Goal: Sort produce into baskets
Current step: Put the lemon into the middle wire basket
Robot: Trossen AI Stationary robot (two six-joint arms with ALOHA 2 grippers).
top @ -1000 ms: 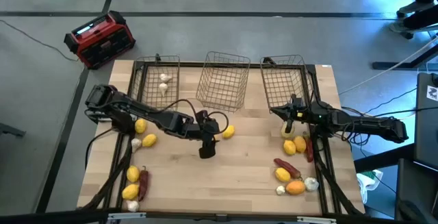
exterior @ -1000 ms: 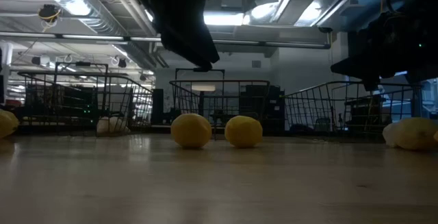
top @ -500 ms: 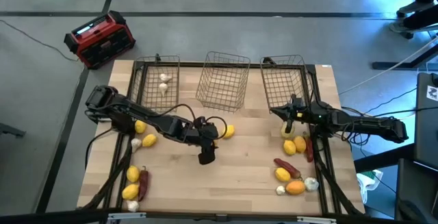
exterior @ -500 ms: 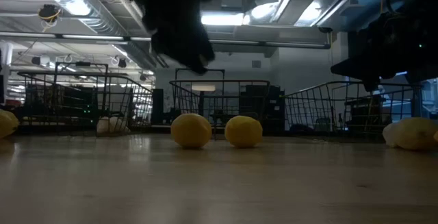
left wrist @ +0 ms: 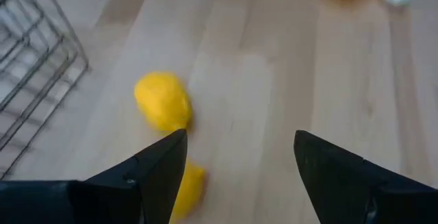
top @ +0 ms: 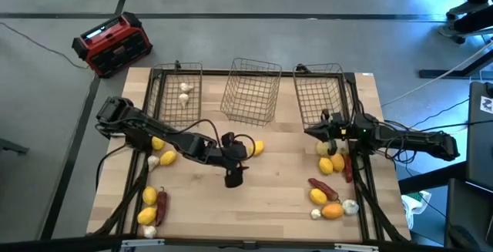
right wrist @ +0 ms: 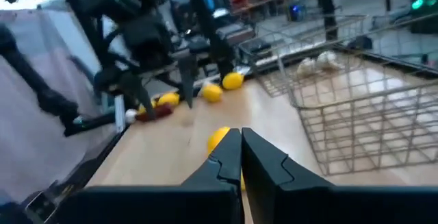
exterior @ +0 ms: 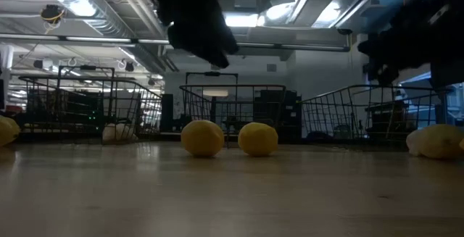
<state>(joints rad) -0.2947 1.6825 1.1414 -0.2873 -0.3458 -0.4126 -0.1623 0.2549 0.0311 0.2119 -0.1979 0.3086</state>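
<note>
my left gripper (top: pixel 233 176) hung over the middle of the bench (top: pixel 262 198), fingers spread apart and holding nothing, with a yellow lemon (left wrist: pixel 162 101) just beyond them on the wood. my right gripper (top: pixel 324 128) hovered at the near edge of the right basket (top: pixel 320 90), its fingers (right wrist: pixel 229 157) pressed together. other produce lay in clusters near the bench's left and right edges.
</note>
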